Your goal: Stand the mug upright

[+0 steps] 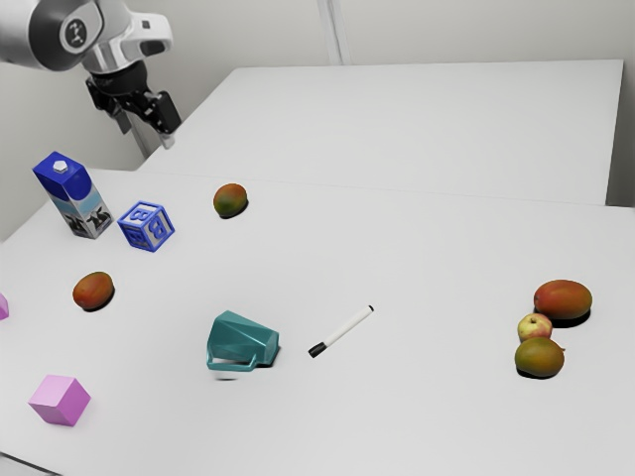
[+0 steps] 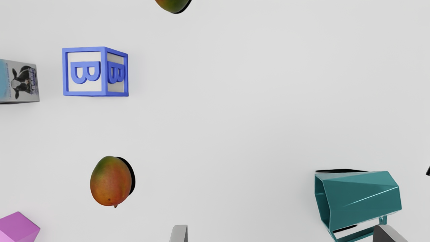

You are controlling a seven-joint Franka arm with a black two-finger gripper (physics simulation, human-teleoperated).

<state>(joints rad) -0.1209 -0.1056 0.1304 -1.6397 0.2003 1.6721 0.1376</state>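
Observation:
The teal mug (image 1: pixel 243 339) lies on its side on the white table, its handle toward the exterior view's bottom edge and its mouth toward that view's left. My gripper (image 1: pixel 167 137) is high above the table at the exterior view's upper left, well away from the mug. In the wrist view the gripper (image 2: pixel 280 234) has its two fingertips wide apart with nothing held. One fingertip overlaps the picture of the mug (image 2: pixel 364 198) near its handle, and the open mouth faces the mango's side.
A milk carton (image 1: pixel 74 196), a blue letter block (image 1: pixel 147 226), two mangoes (image 1: pixel 230 200) (image 1: pixel 93 290) and a pink cube (image 1: pixel 61 400) stand around the mug's left side. A marker (image 1: pixel 342 331) lies beside it. More fruit (image 1: pixel 563 299) sits at the exterior view's right.

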